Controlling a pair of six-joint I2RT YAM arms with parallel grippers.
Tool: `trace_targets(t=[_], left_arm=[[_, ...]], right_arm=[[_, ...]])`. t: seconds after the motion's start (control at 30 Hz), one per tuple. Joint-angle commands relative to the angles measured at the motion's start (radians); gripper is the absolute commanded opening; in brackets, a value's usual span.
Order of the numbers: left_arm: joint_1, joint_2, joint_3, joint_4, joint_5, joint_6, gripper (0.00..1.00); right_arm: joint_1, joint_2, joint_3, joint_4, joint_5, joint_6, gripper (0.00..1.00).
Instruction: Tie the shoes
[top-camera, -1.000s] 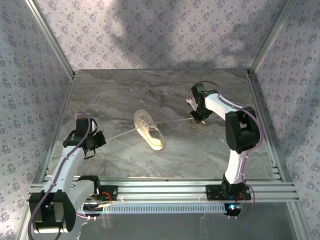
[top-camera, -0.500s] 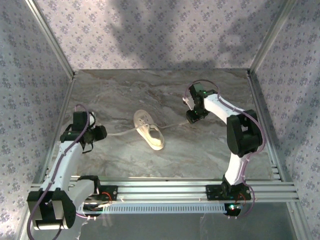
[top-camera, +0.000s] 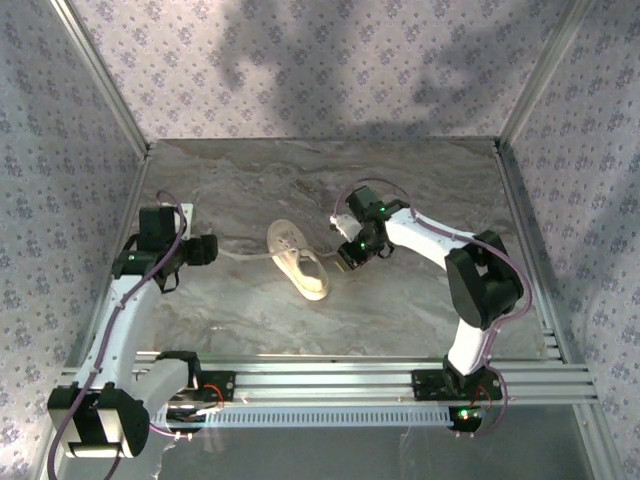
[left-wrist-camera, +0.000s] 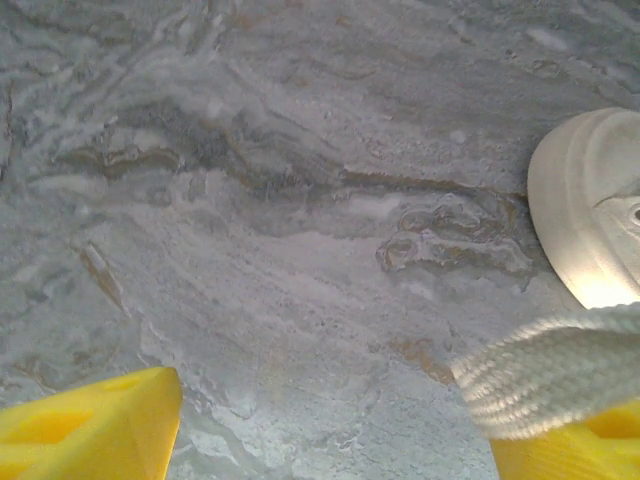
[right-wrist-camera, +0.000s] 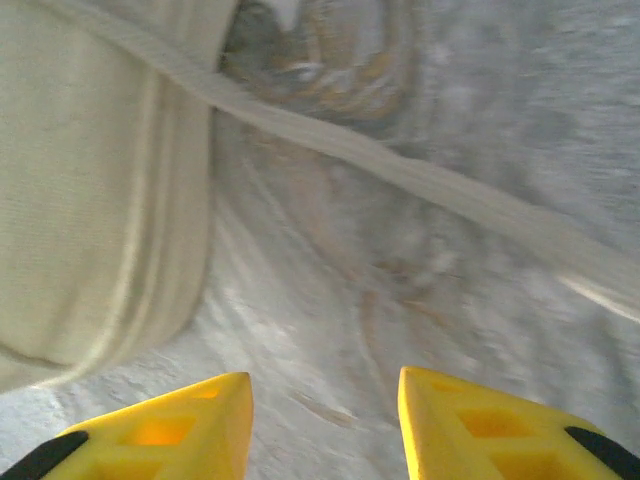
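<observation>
The cream-white shoe (top-camera: 298, 260) lies on the marble table, toe toward the back. My left gripper (top-camera: 207, 250) hovers to its left, jaws wide open; in the left wrist view (left-wrist-camera: 330, 445) a thick white lace (left-wrist-camera: 555, 380) drapes over the right fingertip (left-wrist-camera: 575, 455), and the shoe's toe (left-wrist-camera: 590, 220) sits at the right edge. My right gripper (top-camera: 349, 252) is close to the shoe's right side. In the right wrist view it (right-wrist-camera: 325, 405) stands open over bare table, with the shoe's side (right-wrist-camera: 90, 180) at left and a slack lace (right-wrist-camera: 400, 170) running diagonally ahead.
Patterned walls and aluminium posts (top-camera: 105, 75) enclose the marble table (top-camera: 400, 310) on three sides. A rail frame (top-camera: 330, 380) runs along the near edge. There is free table in front of and behind the shoe.
Both grippers have opened and let the taut laces go slack. The right gripper has swung left up to the shoe. The left gripper has moved slightly back.
</observation>
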Motion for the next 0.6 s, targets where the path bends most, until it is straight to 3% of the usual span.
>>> trace_targets(t=[0.0,0.43,0.57], left_arm=[[0.036,0.022,0.065,-0.068,0.066,0.047,0.79],[0.327,0.181,0.191,-0.276,0.426,-0.078,0.78],[0.345,0.193,0.178,-0.259,0.493,-0.097,0.75]], right_arm=[[0.036,0.029,-0.022,0.027,-0.086,0.049,0.4],[0.134,0.03,-0.088,0.134,-0.174,0.092,0.32],[0.174,-0.004,-0.121,0.187,-0.157,0.112,0.33]])
